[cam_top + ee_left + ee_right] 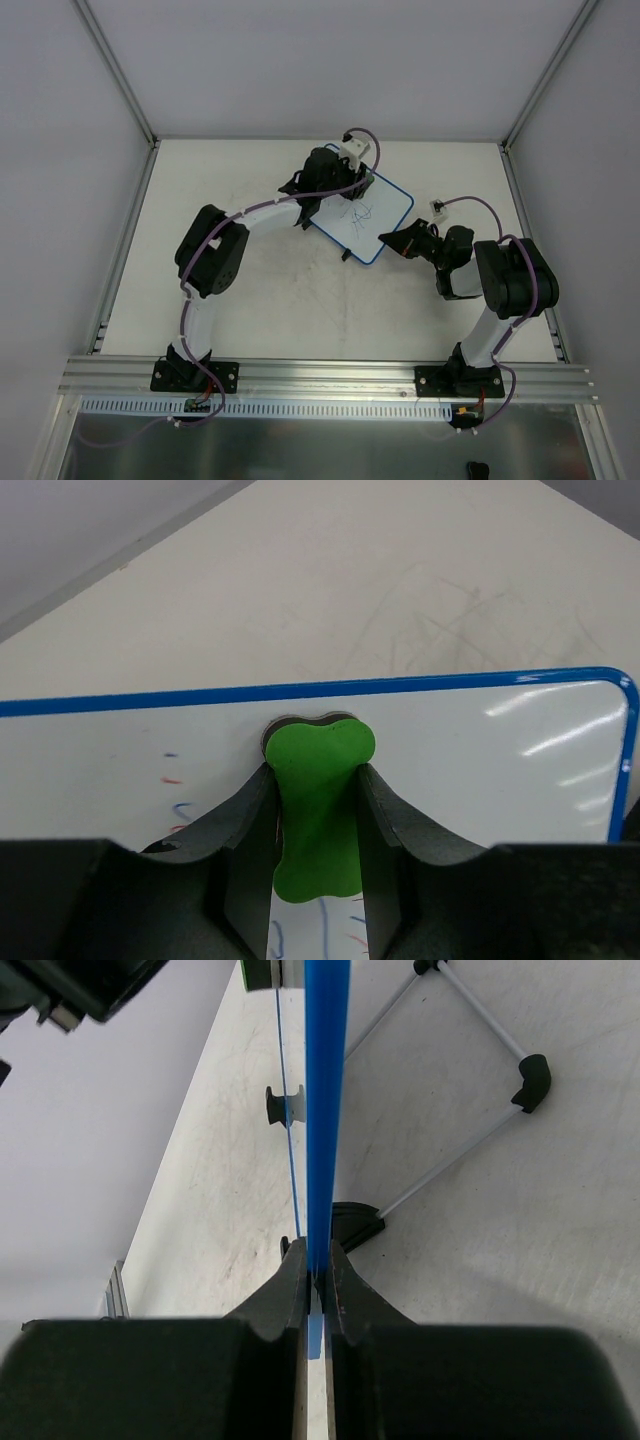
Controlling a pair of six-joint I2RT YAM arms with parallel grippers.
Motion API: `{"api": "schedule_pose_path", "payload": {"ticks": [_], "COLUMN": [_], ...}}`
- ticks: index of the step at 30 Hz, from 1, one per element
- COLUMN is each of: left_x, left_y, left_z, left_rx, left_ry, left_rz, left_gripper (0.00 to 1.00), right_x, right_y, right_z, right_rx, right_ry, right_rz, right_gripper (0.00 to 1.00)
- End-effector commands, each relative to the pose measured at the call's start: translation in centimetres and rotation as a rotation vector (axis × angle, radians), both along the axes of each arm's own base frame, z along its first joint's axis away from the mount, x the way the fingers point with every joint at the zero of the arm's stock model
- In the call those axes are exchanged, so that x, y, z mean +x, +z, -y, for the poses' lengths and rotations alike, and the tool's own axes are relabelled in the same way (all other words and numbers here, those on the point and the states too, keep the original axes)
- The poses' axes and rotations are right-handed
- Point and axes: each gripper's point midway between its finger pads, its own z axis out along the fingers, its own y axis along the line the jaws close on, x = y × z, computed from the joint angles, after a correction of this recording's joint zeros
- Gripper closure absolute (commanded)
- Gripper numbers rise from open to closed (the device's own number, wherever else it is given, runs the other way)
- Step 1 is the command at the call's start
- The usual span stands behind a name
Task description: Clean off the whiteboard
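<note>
While the left gripper (pixel 345 180) pinches the green bone-shaped eraser (pixel 318 825) between its fingers, the eraser's far end lies over the whiteboard (pixel 365 218), just inside its blue rim (pixel 300 692). The board sits toward the far middle of the table (pixel 260 300), turned diagonally, with dark scribbles at its centre. At its near right edge the right gripper (pixel 393 243) is pressed tight on the rim, which runs edge-on between the jaws. A black foot (pixel 355 1227) stands just beyond.
</note>
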Motion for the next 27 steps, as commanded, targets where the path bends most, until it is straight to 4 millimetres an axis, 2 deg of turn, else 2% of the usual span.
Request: {"api": "schedule_pose_path", "payload": {"ticks": [1,7,9,13,20,23,27], "left_x": [3.4,6.1,6.2,4.7,0.1,-1.6,-2.0], "left_y": [-3.1,-3.0,-3.1,-3.3,-2.5,-2.5,-2.2], "left_z": [-6.3,-11.0,-11.5,-9.0,-2.8,-0.8,0.0], "left_rx": [-0.04,-0.102,-0.122,-0.088,-0.022,0.004,0.023], "left_ry": [0.193,0.373,0.388,0.228,-0.026,-0.119,-0.135], "left_rz": [-0.185,-0.2,-0.221,-0.208,-0.128,-0.098,-0.07], "left_gripper": [1.0,1.0,1.0,1.0,1.0,1.0,1.0], "right_x": [0.7,0.7,0.7,0.8,0.7,0.7,0.7], "right_y": [5.2,5.2,5.2,5.2,5.2,5.2,5.3], "right_z": [-0.5,-0.5,-0.4,-0.5,-0.5,-0.5,-0.5], "right_rx": [-0.002,-0.002,-0.002,-0.001,0.0,0.0,0.001], "right_ry": [0.016,0.016,0.015,0.016,0.019,0.021,0.021], "right_rz": [0.297,0.297,0.297,0.296,0.297,0.297,0.298], "right_gripper": [1.0,1.0,1.0,1.0,1.0,1.0,1.0]}}
